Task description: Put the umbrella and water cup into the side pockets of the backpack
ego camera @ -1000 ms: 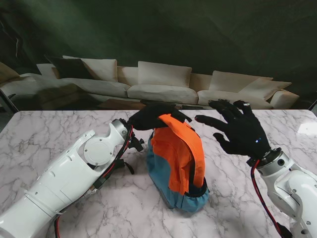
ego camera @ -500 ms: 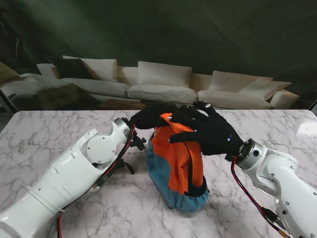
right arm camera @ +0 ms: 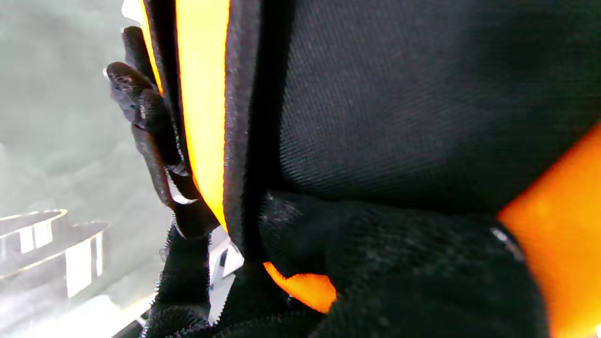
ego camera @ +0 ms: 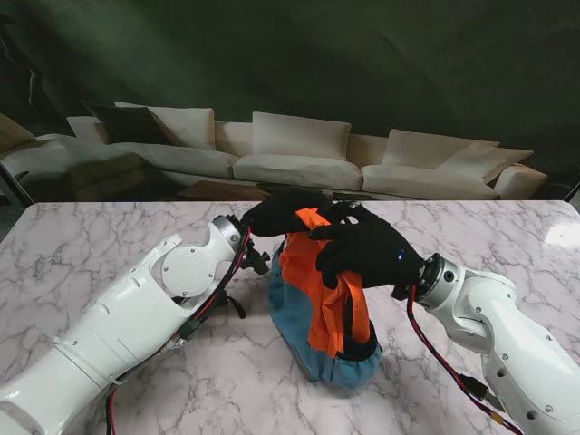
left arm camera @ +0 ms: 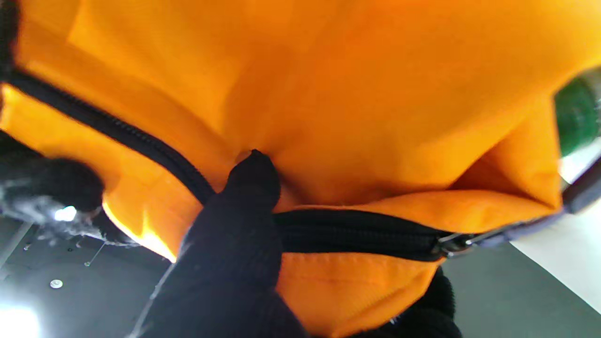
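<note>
Two gloved hands closed on the backpack: left hand gripping its orange top from the far left, right hand curled over the front, wrist angled down from the right. Stood upright mid-table between both arms.

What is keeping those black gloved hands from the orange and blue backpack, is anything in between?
Nothing visible. Both hands are already on the backpack: the left hand holds its top from the far left, and the right hand lies over the orange front. No umbrella can be made out, but a green cup-like thing shows beside the backpack.
</note>
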